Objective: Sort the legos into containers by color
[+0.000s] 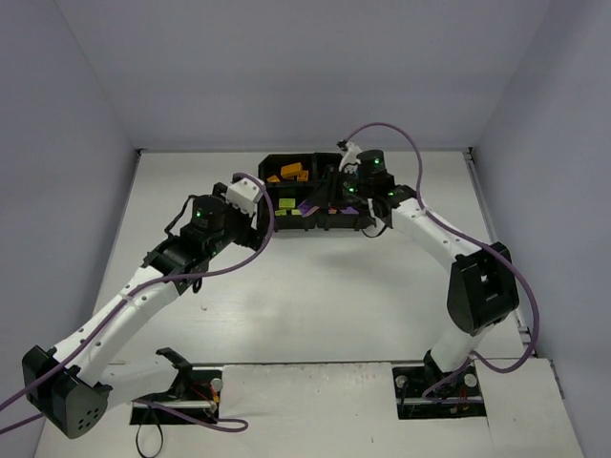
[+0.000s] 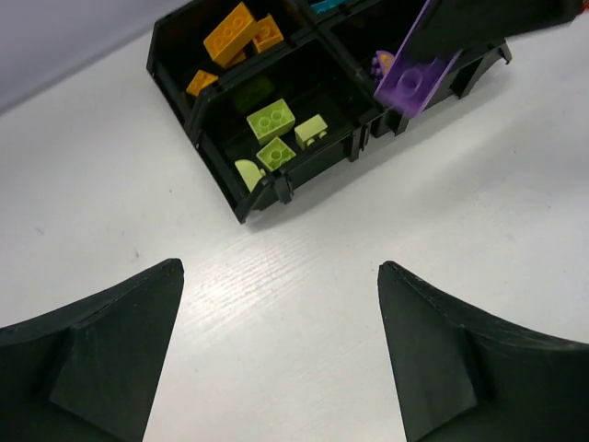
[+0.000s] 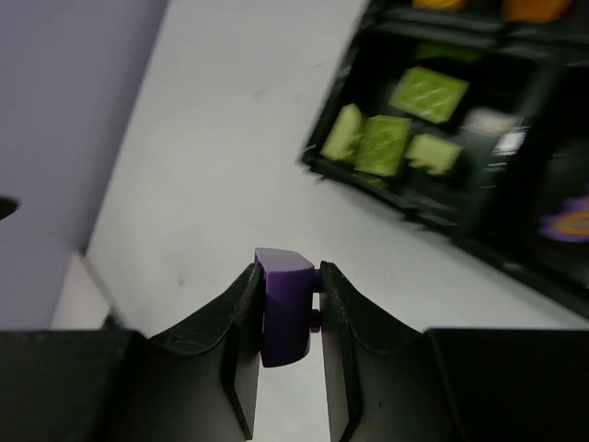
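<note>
"Top external view first: where's the tray (image 1: 320,225)?"

"Close to the far edge of the table (image 1: 315,286), about midway along it. Orange bricks (image 1: 288,173) lie in its far-left compartment, yellow-green bricks (image 1: 284,203) in the near-left one."

"And the right gripper (image 3: 287,276)?"

"Clamped on a purple brick (image 3: 281,322), up over the tray's right half. From the left wrist, that brick hangs in the air just above the near-right compartment, and another purple piece (image 2: 378,63) sits inside it."

"The left gripper (image 2: 279,267)?"

"Jaws wide apart, nothing between them. It hangs over bare table, just on the near side of the tray's near-left corner."
</note>
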`<action>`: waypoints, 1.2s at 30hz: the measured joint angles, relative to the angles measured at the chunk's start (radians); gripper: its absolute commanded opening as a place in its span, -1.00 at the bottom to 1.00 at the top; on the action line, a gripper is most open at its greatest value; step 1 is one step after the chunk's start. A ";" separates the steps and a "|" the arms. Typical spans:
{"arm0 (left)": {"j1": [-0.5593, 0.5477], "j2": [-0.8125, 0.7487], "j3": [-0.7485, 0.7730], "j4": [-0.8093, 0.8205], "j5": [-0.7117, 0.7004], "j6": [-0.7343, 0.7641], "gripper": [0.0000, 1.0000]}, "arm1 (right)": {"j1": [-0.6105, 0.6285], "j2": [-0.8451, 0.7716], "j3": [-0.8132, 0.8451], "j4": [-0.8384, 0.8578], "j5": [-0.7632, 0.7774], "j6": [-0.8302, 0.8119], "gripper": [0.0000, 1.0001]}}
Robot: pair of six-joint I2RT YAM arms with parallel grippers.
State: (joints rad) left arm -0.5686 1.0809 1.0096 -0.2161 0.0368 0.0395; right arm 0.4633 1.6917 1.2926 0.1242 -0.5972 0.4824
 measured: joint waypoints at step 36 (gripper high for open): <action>0.286 -0.097 -0.099 -0.278 0.001 -0.497 0.61 | -0.116 0.163 0.053 -0.037 0.536 -0.211 0.28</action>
State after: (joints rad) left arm -0.2821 0.9836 0.9104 -0.4938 0.0376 -0.4572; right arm 0.3477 1.8542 1.3453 0.0872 -0.0616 0.2710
